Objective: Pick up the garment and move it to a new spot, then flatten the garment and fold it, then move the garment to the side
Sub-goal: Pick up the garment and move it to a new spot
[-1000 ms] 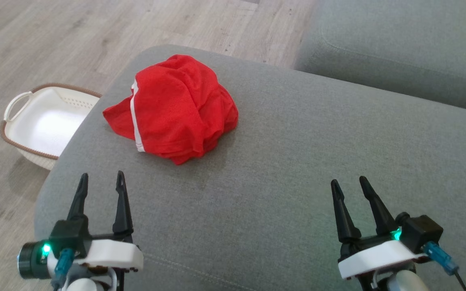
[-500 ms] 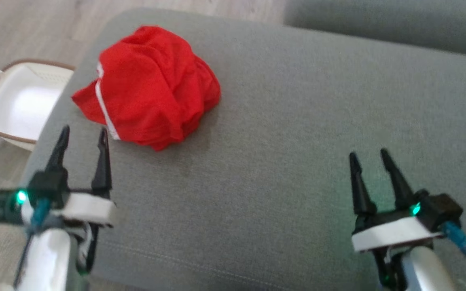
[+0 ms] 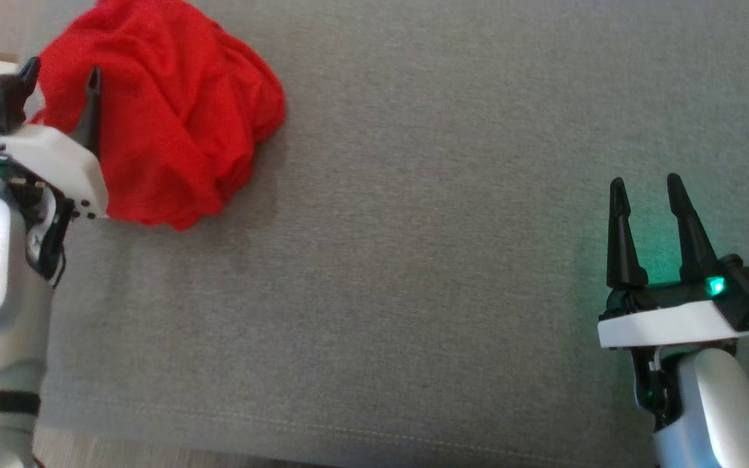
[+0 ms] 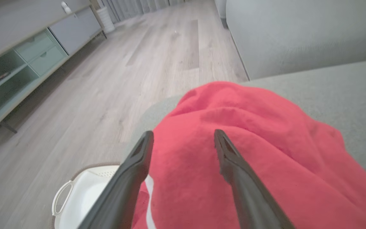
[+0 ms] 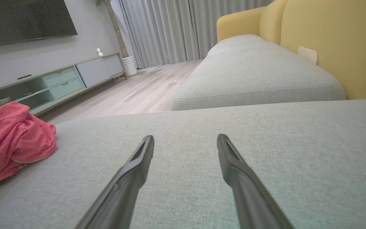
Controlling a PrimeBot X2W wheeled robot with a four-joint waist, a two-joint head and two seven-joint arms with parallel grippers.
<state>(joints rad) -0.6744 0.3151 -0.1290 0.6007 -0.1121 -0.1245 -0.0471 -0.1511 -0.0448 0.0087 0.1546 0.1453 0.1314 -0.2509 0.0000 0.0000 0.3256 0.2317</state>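
The garment [image 3: 166,123] is a crumpled red heap with a white stripe, lying at the upper left of the grey cushion [image 3: 413,260]. My left gripper [image 3: 61,75] hovers open over its left edge, fingers spread and holding nothing. From the left wrist, the red cloth [image 4: 249,133] lies right under and ahead of the open gripper [image 4: 183,136]. Far to the right, my right gripper [image 3: 646,188] stands open above bare cushion. In the right wrist view the garment [image 5: 11,140] lies at the left edge, well away from the open gripper [image 5: 185,140].
A white basket [image 4: 84,194] with a brown rim sits on the wood floor beside the cushion's left edge. A second grey cushion [image 5: 253,73] and a yellow backrest [image 5: 332,41] lie beyond. A low TV cabinet [image 5: 56,86] lines the far wall.
The head camera has tilted down and shifted, so the scene has slid up and left. My left gripper has advanced to the garment's left edge; both grippers remain open.
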